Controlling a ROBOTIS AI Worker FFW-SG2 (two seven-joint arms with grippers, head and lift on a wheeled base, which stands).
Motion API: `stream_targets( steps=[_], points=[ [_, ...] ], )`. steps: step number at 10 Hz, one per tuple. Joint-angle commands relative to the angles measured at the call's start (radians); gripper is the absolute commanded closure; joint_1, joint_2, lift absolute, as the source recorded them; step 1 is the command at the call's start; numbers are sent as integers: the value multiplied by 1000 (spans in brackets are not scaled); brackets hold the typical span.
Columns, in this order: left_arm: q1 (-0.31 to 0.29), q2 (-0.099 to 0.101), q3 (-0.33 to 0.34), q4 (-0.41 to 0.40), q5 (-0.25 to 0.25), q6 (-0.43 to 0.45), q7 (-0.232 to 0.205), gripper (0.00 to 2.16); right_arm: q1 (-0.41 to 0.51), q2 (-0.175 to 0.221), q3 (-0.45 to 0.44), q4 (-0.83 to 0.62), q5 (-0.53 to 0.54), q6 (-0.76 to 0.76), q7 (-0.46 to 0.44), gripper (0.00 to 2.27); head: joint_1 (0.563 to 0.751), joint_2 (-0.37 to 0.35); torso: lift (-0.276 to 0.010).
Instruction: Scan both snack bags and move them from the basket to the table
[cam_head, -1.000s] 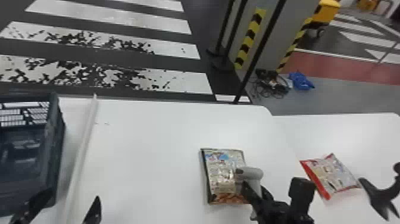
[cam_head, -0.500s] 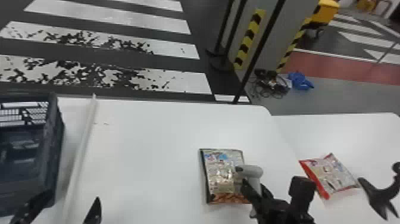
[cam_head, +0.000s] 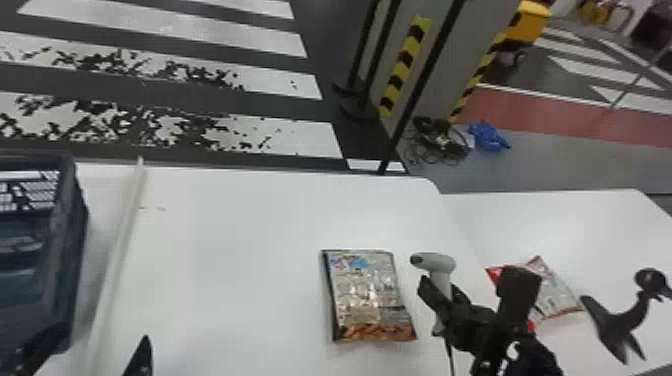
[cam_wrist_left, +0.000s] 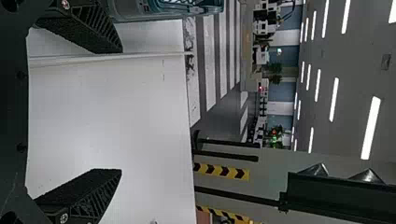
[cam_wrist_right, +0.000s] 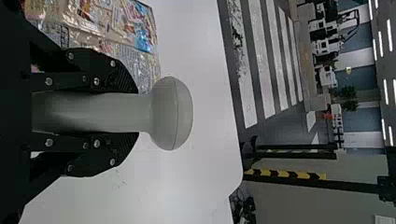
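My right gripper (cam_head: 440, 305), at the table's right part, is shut on the grey scanner (cam_head: 437, 262), which stands upright just right of one snack bag (cam_head: 370, 295) lying flat. From the right wrist view, the gripper (cam_wrist_right: 133, 113) clasps the scanner's handle (cam_wrist_right: 102, 112), with that bag (cam_wrist_right: 135, 28) beside it. The second snack bag (cam_head: 560, 292) lies farther right, partly hidden behind the right arm. At the lower left, my left gripper (cam_head: 90, 357) is over the table near the basket (cam_head: 75, 250); in the left wrist view the gripper (cam_wrist_left: 120, 111) is open and holds nothing.
A black stand (cam_head: 615, 320) is at the far right. A white raised strip (cam_head: 117, 255) runs beside the basket on the white table (cam_head: 225, 260). Dark poles (cam_head: 420, 85) rise beyond the table's far edge.
My right gripper has moved right and a little away with the scanner, from the edge of the near snack bag, and its arm now covers part of the second bag. The left gripper has not moved.
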Motion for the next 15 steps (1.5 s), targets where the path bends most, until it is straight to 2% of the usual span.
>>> stream_targets(
  steps=[1,3,5,7,9,11,12,13,15],
  points=[
    [5,0,4,0,0,-3,0,80,-57,-36,-16,75,19,15,1,2246,695,-350,-98],
    [7,0,7,0,0,-3,0,80,-120,-71,-28,193,39,18,25,2246,695,-350,-98],
    [8,0,7,0,2,-3,0,80,-179,-111,-34,337,48,-12,90,2246,695,-350,-98],
    [10,0,7,-1,0,0,0,80,-194,-128,-36,405,53,-86,127,2246,695,-350,-98],
    [10,0,6,-4,0,0,0,80,-195,-131,-36,420,51,-95,128,2219,695,-350,-98],
    [10,-3,1,-6,-2,0,2,80,-192,-131,-36,417,49,-104,131,1139,695,-350,-98],
    [10,-3,1,-6,-2,0,2,80,-185,-131,-36,409,49,-120,133,157,695,-350,-98],
    [10,-3,1,-6,-2,0,2,80,-179,-131,-37,398,49,-120,133,16,695,-350,-98],
    [10,-5,-2,-8,-5,0,2,80,-133,-123,-51,319,31,-123,131,36,695,-350,-98]
  ],
)
